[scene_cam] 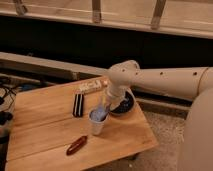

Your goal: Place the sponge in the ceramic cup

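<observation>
The gripper hangs right over the ceramic cup on the wooden surface, and the light-blue sponge sits in the cup's mouth, poking above the rim. I can't tell whether the jaws are spread or pinching it. A dark bowl sits just behind the cup, with a black bar nearby.

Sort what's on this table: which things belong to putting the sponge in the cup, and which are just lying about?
Part of the job:
- sponge, light blue, at the cup's mouth
- cup, white
- gripper, just above the cup

Lying about:
- black bar
- dark bowl, right of the cup
- reddish-brown item, near the front edge
- packet, at the back edge
</observation>
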Tool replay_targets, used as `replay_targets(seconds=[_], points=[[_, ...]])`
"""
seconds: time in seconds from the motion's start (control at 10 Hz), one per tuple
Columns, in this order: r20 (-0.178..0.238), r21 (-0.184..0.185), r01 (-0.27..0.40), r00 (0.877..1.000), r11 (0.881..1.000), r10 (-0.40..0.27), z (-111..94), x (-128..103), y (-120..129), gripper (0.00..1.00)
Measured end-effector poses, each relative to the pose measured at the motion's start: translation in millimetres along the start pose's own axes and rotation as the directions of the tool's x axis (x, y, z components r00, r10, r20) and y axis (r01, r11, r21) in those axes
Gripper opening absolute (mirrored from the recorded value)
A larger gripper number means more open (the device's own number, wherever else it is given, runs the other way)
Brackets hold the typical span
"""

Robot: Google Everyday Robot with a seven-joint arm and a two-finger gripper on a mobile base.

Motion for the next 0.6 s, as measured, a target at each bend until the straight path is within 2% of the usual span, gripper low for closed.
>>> replay_targets(seconds=[0.3, 0.4, 0.5, 0.6], points=[[0.005, -0.003, -0.006, 1.0, 1.0, 0.006, 1.5, 0.6, 1.7, 0.66], [0.006, -0.004, -0.004, 1.0, 1.0, 0.004, 1.7, -1.4, 1.0, 0.67], [0.004, -0.004, -0.002, 1.0, 1.0, 0.002, 1.7, -2.6, 0.2, 0.61], [0.002, 0.0, -0.002, 1.0, 1.0, 0.002, 1.9, -0.4, -2.0, 0.51]])
